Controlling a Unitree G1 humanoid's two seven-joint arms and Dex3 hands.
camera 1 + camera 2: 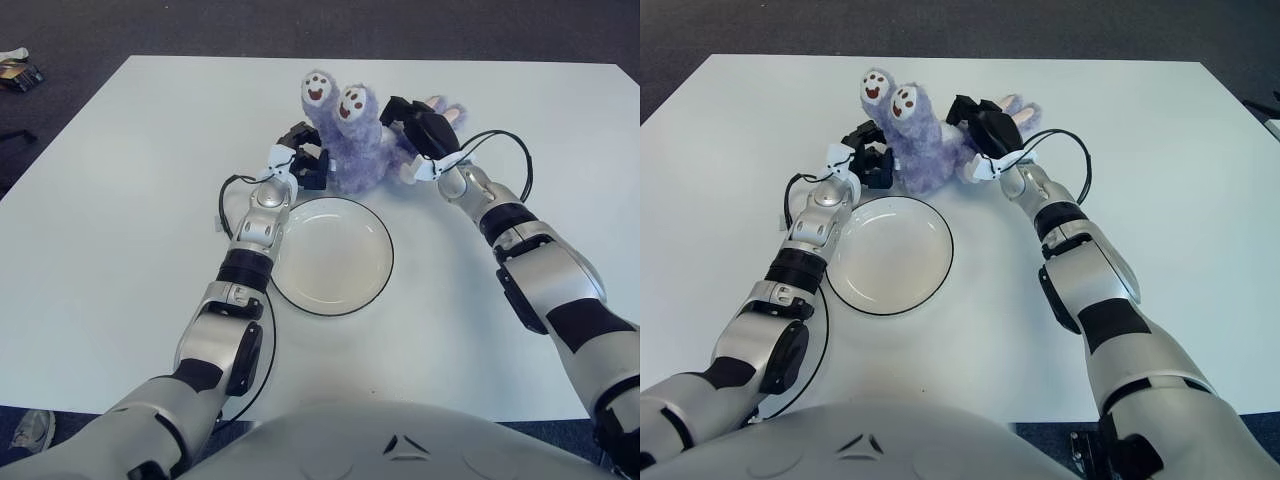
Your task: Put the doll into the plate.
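Note:
A purple plush doll (352, 148) lies on its back on the white table just beyond the plate, its two soles with brown paw prints pointing up. My left hand (305, 166) presses against its left side, fingers curled on the fur. On the other side my right hand (420, 132) clasps the doll, fingers wrapped over its upper body near the pink-lined ears. The white plate (335, 255) with a dark rim lies flat in front of the doll, nothing in it, and my left forearm runs along its left edge.
The white table (120, 200) stretches wide on both sides of the plate. Black cables loop from each wrist, one near the right forearm (510, 150). Small objects (18, 70) lie on the dark floor beyond the table's far left corner.

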